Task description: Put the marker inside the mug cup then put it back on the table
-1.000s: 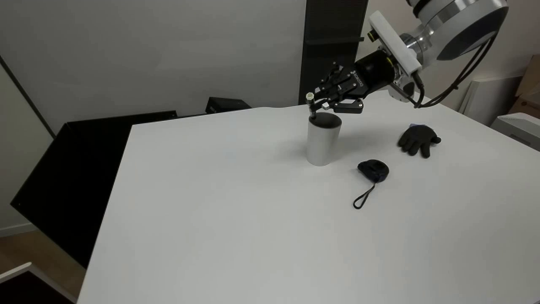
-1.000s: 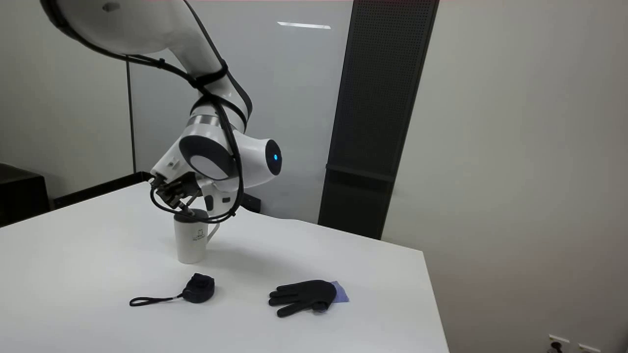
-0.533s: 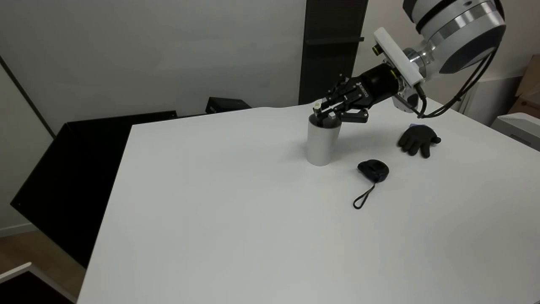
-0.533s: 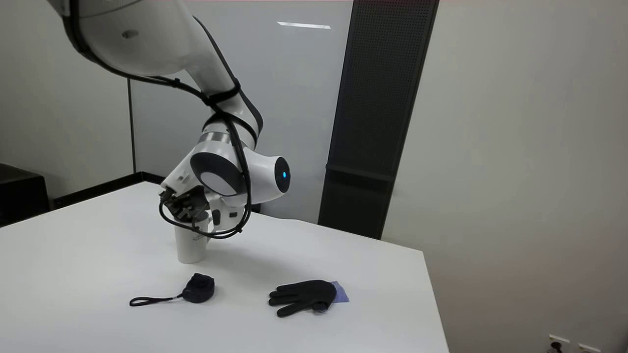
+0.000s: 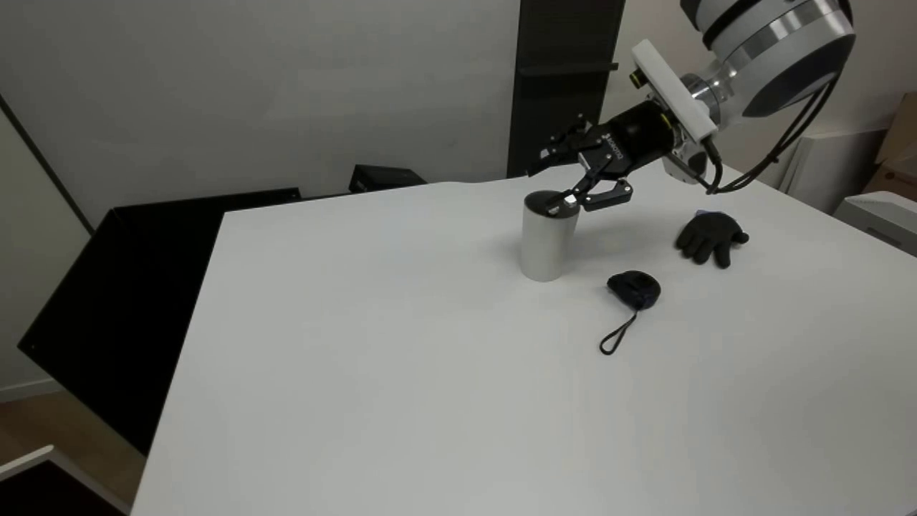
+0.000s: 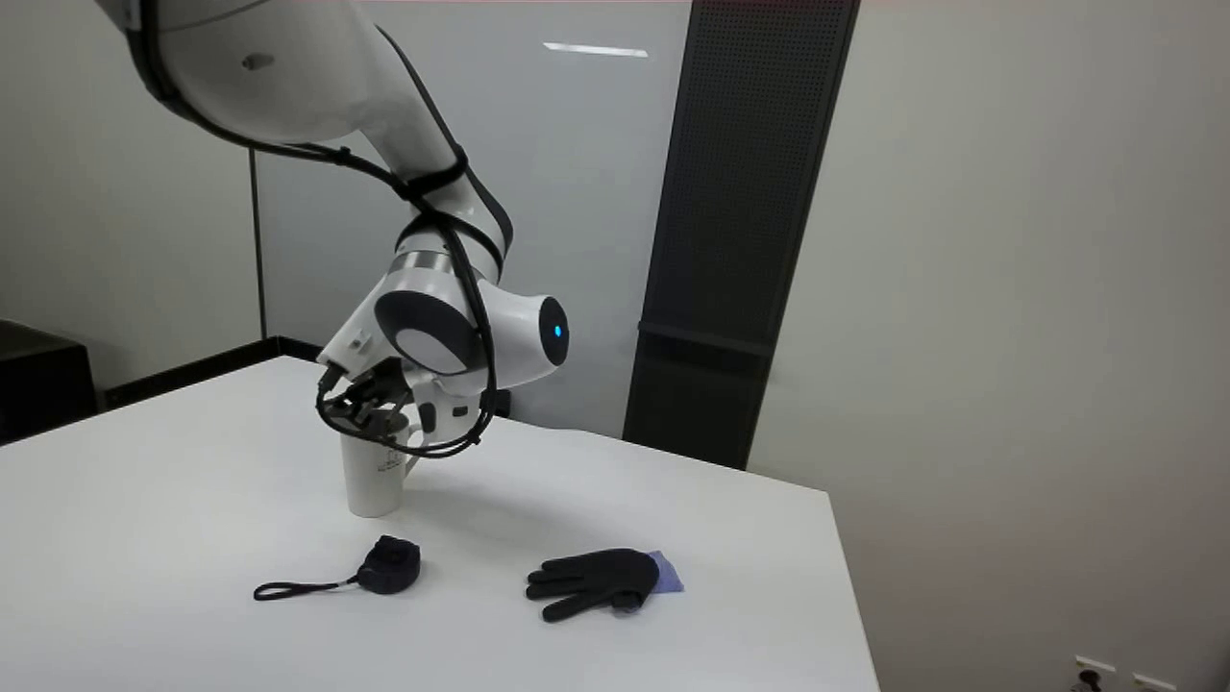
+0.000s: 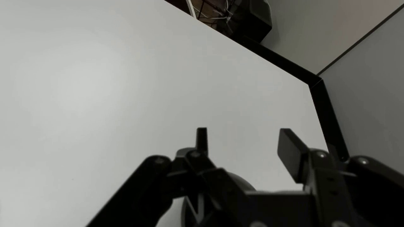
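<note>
Wrist view: the gripper (image 7: 243, 140) stands well parted, empty; in an exterior view the mug cup (image 5: 546, 247), toward the far edge of the tabletop (image 5: 358, 344), presumably hides the inserted marker, its return done.

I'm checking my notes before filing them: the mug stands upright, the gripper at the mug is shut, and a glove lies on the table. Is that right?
Not quite: the gripper is open, its jaws apart, as the wrist view shows. The rest holds: the mug stands upright, the gripper is at it, and a glove lies on the table.
</note>
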Controlling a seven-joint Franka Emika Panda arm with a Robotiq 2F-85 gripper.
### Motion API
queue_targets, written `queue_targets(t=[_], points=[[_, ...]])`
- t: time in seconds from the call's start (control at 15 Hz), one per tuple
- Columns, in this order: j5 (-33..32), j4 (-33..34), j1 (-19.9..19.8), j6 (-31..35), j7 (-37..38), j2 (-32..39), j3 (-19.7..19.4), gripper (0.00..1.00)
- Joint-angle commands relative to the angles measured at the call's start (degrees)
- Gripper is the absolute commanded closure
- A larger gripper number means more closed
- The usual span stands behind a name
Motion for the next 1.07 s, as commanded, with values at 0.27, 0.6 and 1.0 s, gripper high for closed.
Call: queue_targets(t=[0.27,0.6,1.0], points=[[-12.3,-1.6,6.0,10.8,-0.6,-4.2,-2.2,0.00],[-23.6,-5.8,9.3,22.6,-1.0,-6.9,-1.7,0.00],[-41.0,-14.2,12.3,35.7,-1.5,-11.8,-1.3,0.00]])
